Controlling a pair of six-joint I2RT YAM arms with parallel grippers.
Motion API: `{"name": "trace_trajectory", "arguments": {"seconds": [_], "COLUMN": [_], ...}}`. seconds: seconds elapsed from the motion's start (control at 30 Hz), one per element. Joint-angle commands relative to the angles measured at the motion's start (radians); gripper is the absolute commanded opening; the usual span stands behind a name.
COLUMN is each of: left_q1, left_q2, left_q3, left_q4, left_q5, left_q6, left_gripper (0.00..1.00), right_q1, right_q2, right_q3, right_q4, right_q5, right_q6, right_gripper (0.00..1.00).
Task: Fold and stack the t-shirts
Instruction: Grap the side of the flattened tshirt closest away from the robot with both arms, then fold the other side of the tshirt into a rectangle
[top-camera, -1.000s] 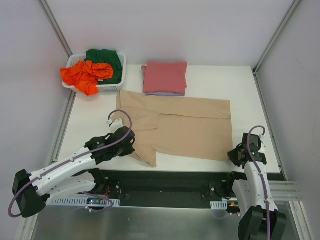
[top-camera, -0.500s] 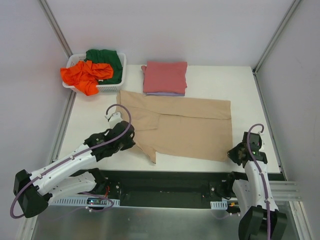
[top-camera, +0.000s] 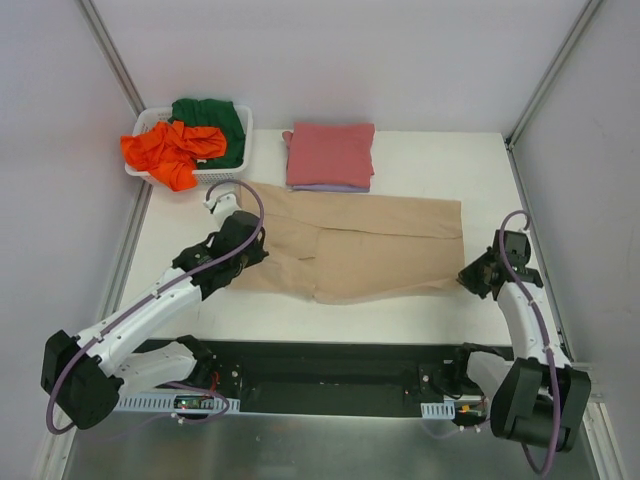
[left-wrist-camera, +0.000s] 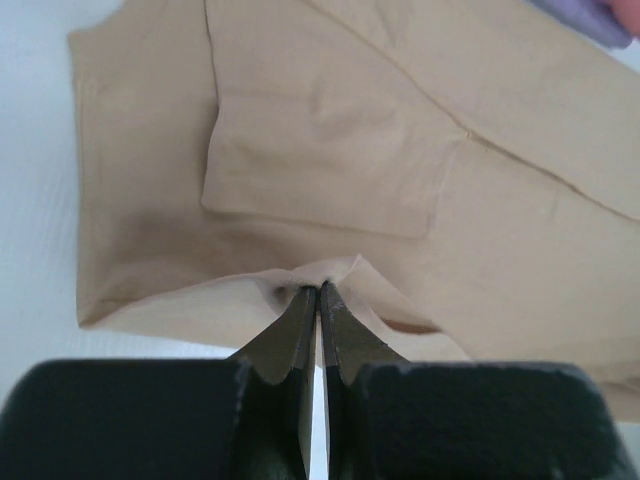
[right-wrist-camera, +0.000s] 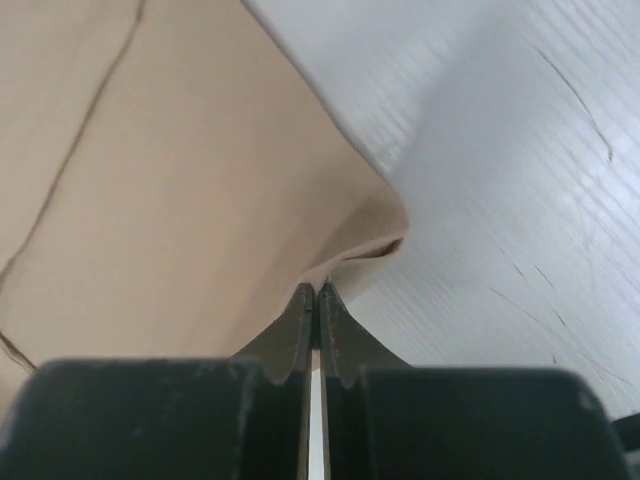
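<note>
1. Tan shirt (top-camera: 370, 250): it lies spread across the middle of the bench (top-camera: 440, 160), long side running left to right. Its far edge is just beside the folded stack.
2. Left fingers (left-wrist-camera: 308, 310): shut on a small peak of the tan shirt's near-left edge. The cloth is pinched between the tips with no gap showing.
3. Right fingers (right-wrist-camera: 305, 310): also shut, gripping the shirt's near-right corner, which curls up off the bench at the tips.
4. Why, as I judge it: with both near ends held at once, you can carry the near edge over toward the far edge and keep the fold line straight.
5. Red shirt (top-camera: 330, 152): folded, on top of the lavender shirt (top-camera: 330, 187). I take this as the stack the tan shirt joins.
6. Orange shirt (top-camera: 170, 150) and green shirt (top-camera: 215, 118): bunched in the basket (top-camera: 243, 140) at the far left corner, not yet folded.
7. Top view only: shows the stack, the basket and both arms spread wide. The fingers' grip cannot be read there.
8. Left wrist only: shows the sleeve lying flat over the shirt body, and a shadowed fold under the lifted edge.
9. Right wrist only: shows that only the corner is taken, with bare bench just beside it.
</note>
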Motion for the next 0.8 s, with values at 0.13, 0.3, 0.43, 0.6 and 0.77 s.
{"name": "trace_trajectory", "arguments": {"seconds": [0.13,0.3,0.43,0.6,0.77], "left_q1": [0.049,0.070,0.099,0.136,0.170], "left_q2": [0.078,0.158,0.231,0.308,0.369], "left_q3": [0.119,0.159,0.194,0.237,0.273], "left_q4": [0.195,0.319,0.398,0.447,0.464], "left_q5": [-0.115,-0.102,-0.070,-0.029,0.028], "left_q6": [0.203,0.333,0.393,0.435,0.453], "left_gripper": [0.00,0.00,0.00,0.00,0.00], "right_q1": [-0.004,-0.005,-0.007,-0.010,-0.013], "right_q2": [0.146,0.204,0.240,0.257,0.279], "right_q3": [0.141,0.173,0.181,0.183,0.196], "right_q4": [0.108,0.134,0.140,0.159,0.174], "right_q5": [-0.001,-0.001,0.005,0.023,0.025], "right_q6": [-0.011,-0.008,-0.005,-0.014,-0.013], "right_gripper": [0.01,0.01,0.01,0.01,0.01]}}
